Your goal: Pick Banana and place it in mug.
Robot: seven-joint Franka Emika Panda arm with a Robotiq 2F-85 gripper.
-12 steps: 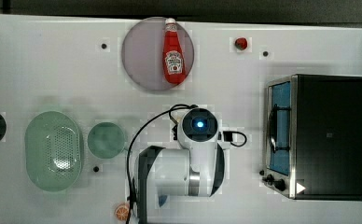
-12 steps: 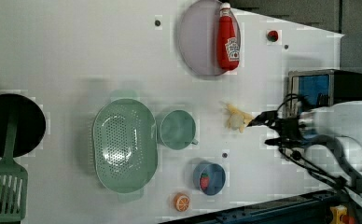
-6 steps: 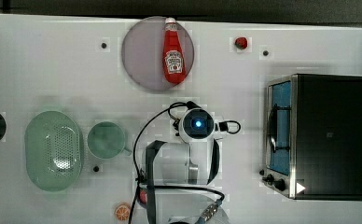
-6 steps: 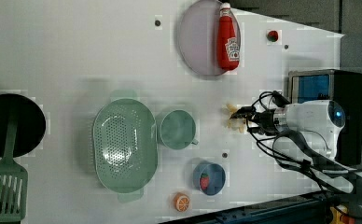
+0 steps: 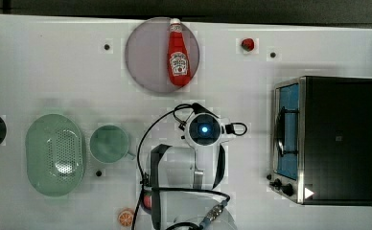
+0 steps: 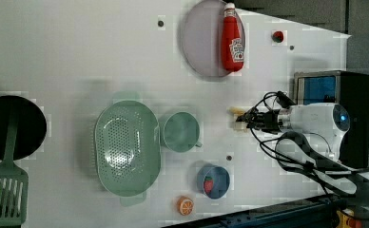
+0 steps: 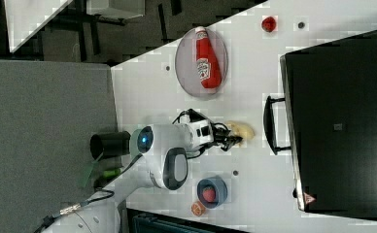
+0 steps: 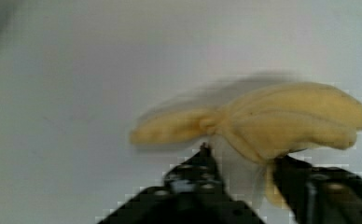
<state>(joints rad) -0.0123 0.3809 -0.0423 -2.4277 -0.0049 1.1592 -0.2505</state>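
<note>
The banana (image 8: 286,116), a pale yellow toy bunch, lies on the white table, also seen in the right view (image 7: 241,129) and the left view (image 6: 238,113). My gripper (image 8: 242,156) is down on it, its two black fingers closed on the bunch's near edge. In the left view the gripper (image 6: 247,118) reaches it from the left view's right. In the top view the arm's wrist (image 5: 203,129) covers the banana. The teal mug (image 5: 108,143) stands upright to the top view's left of the arm, and shows too in the left view (image 6: 180,131).
A green perforated basket (image 5: 54,153) sits beside the mug. A ketchup bottle (image 5: 178,57) lies on a grey plate. A toaster oven (image 5: 328,139) stands at the top view's right. A blue bowl (image 6: 212,180), an orange slice (image 6: 185,205) and a black pan (image 6: 6,128) are nearby.
The arm came down onto the banana. The jaws, wide open a second ago, have closed in on the bunch.
</note>
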